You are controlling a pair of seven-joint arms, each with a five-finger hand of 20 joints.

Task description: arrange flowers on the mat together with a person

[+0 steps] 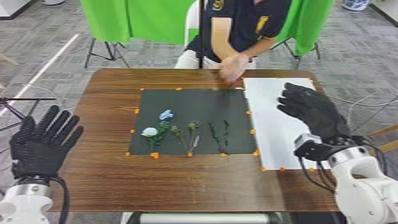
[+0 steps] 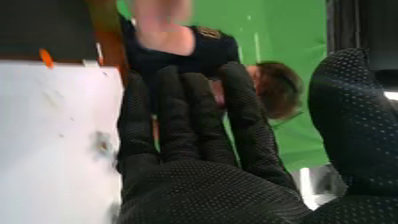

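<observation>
Over the white sheet (image 1: 269,112) at right, the right hand (image 1: 312,111) is hovering open and empty, risking collision with the person's hands (image 1: 234,67) at the far side if sweeping left toward flowers (image 1: 150,132) on the dark mat (image 1: 191,104).

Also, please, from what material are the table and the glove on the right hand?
The table looks like wood or a wood laminate: brown, smooth, with streaks like grain and a slight sheen. The right hand wears a glove that seems to be matte black fabric, covered with tiny pale dots; these may be rubbery grip dots or just the weave.
</observation>
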